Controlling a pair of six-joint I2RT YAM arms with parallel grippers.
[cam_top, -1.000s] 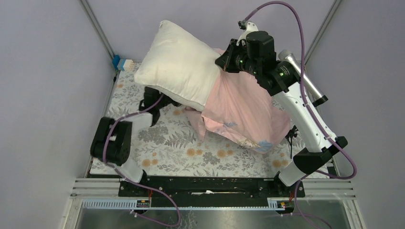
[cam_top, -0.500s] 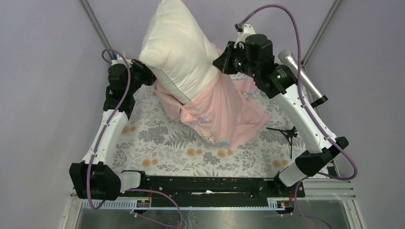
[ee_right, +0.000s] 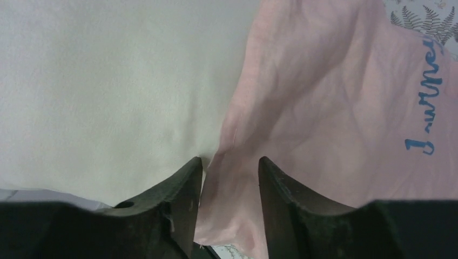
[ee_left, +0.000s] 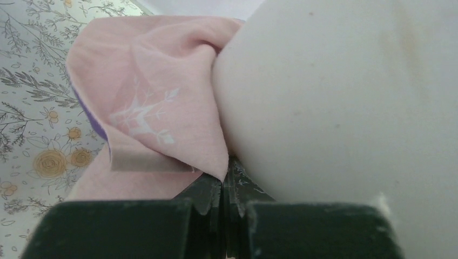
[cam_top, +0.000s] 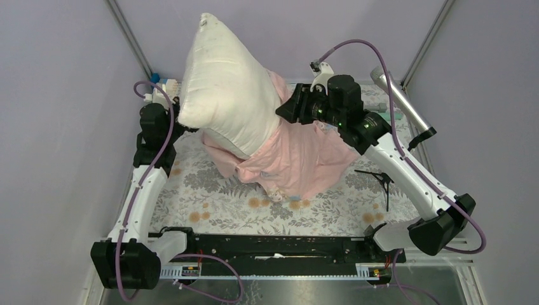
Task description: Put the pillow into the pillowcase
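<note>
The cream pillow (cam_top: 222,95) stands nearly upright at the back of the table, its lower end inside the pale pink pillowcase (cam_top: 305,159), which drapes down onto the cloth. My left gripper (ee_left: 222,181) is shut on a corner of the pillowcase's (ee_left: 162,108) hem, pressed against the pillow (ee_left: 335,97); in the top view the pillow mostly hides it. My right gripper (ee_right: 230,162) is open at the pillow's right side (cam_top: 286,111). Loose pillowcase hem (ee_right: 324,108) lies between its fingers, and the pillow (ee_right: 108,81) touches the left finger.
A floral table cloth (cam_top: 216,197) covers the table. A silver cylinder (cam_top: 400,101) leans at the right wall. A small black tripod (cam_top: 380,181) lies at the right. A blue and white object (cam_top: 166,84) sits in the back left corner. Walls close in on three sides.
The left arm rose higher and lifted the pillowcase's left edge, so the pillow tipped upright. The right gripper came lower and its jaws opened off the hem.
</note>
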